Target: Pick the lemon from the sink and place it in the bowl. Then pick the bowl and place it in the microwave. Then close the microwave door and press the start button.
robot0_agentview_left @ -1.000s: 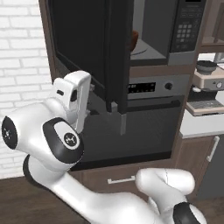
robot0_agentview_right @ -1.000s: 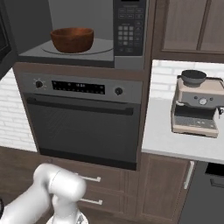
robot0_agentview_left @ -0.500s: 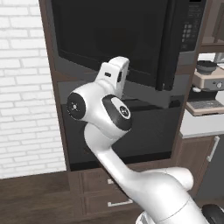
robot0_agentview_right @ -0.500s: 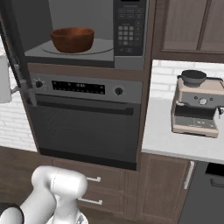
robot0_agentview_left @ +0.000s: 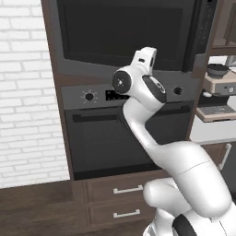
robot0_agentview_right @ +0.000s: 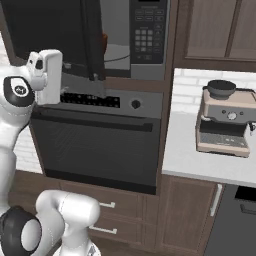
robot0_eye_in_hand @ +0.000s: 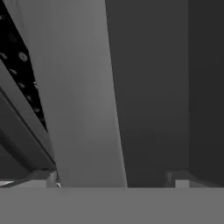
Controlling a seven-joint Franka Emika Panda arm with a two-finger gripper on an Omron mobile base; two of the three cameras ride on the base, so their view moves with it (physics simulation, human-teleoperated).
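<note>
The door-closing step is judged to be in hand: the wide dark microwave door with its black glass window (robot0_agentview_right: 50, 35) is seen partly swung in, a gap left at the dark grey built-in microwave (robot0_agentview_right: 135, 40). A sliver of the reddish-brown bowl (robot0_agentview_right: 105, 41) is glimpsed inside. The claw (robot0_eye_in_hand: 111, 177) is pressed at the door; its fingertips stand apart. Next, further pushing is called for, then the keypad (robot0_agentview_right: 147, 37).

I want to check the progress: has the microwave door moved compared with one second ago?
Yes. The microwave door has swung toward closed: in the right base view it now covers most of the cavity beside the keypad, leaving a narrow gap.
</note>
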